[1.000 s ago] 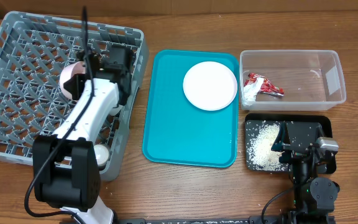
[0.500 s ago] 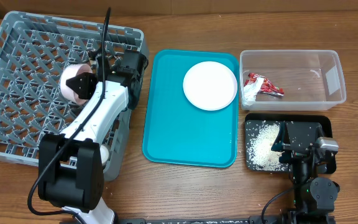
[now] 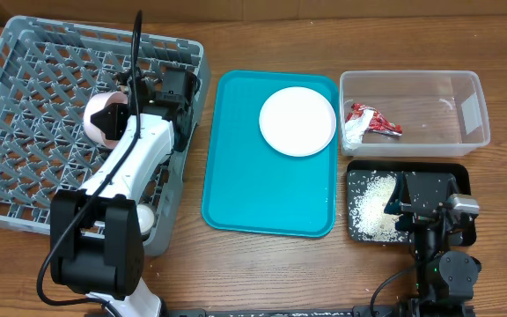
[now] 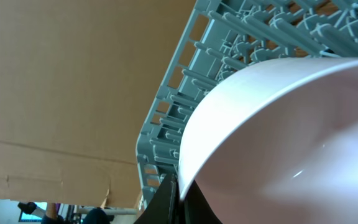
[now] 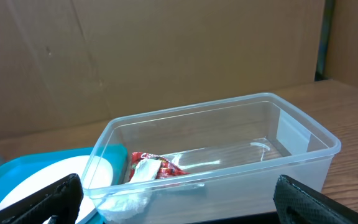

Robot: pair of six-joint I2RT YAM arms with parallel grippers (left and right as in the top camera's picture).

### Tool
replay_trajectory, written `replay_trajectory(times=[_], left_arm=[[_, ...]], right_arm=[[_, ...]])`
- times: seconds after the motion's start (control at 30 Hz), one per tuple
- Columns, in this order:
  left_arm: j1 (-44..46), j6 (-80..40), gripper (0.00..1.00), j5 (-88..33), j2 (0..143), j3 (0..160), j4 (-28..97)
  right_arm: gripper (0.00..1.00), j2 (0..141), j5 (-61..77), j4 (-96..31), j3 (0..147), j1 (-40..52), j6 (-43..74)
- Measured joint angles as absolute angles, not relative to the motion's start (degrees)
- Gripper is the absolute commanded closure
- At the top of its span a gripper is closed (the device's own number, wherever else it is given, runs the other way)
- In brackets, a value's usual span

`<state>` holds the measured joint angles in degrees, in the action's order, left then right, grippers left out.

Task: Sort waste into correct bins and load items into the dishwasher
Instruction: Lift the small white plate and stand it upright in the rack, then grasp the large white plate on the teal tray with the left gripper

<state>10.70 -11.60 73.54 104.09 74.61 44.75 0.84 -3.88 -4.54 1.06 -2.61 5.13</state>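
We are looking down at the large grey dish rack [image 3: 33, 150] sitting at nine o'clock, with the teal tray [image 3: 262, 189] lying at the table's centre. At five o'clock the right gripper [image 3: 428, 187] is resting over the black tray [image 3: 463, 172], its jaws spread wide and holding nothing. A white plate [image 3: 297, 121] is lying at one o'clock on the teal tray. Over the rack's three o'clock side, the left gripper [image 3: 117, 117] is clamping the rim of the tipped pale bowl [image 3: 102, 119]. We are judging the bowl stiff, smooth, light and breakable, so the rim pinch is suiting it, provided the set-down is gentle.
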Motion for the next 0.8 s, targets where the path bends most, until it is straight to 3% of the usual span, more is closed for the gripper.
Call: replay_trajectory(times=[0.13,0.23,0.3,0.5,0.6,0.8], left_arm=[[12.3,-11.6,0.92,73.1,104.1,74.6,45.7],[14.0,-11.3,0.64,72.5,104.1,74.6,46.9],[15.6,-11.4,0.54,72.1,104.1,74.5,47.5],[17.7,-12.2,0.53,69.5,103.8,74.5,51.8],[17.9,-12.9,0.44,63.2,101.5,75.0,54.8],[18.4,-13.5,0.37,34.3,90.6,82.9,54.5]], right_arm=[[0.00,0.8,-3.9,-4.5,1.1,-2.6,5.1],[0.00,0.8,-3.9,-4.5,1.1,-2.6,5.1],[0.00,0.8,-3.9,-4.5,1.1,-2.6,5.1],[0.00,0.8,-3.9,-4.5,1.1,-2.6,5.1],[0.00,0.8,-3.9,-4.5,1.1,-2.6,5.1],[0.00,0.8,-3.9,-4.5,1.1,-2.6,5.1]])
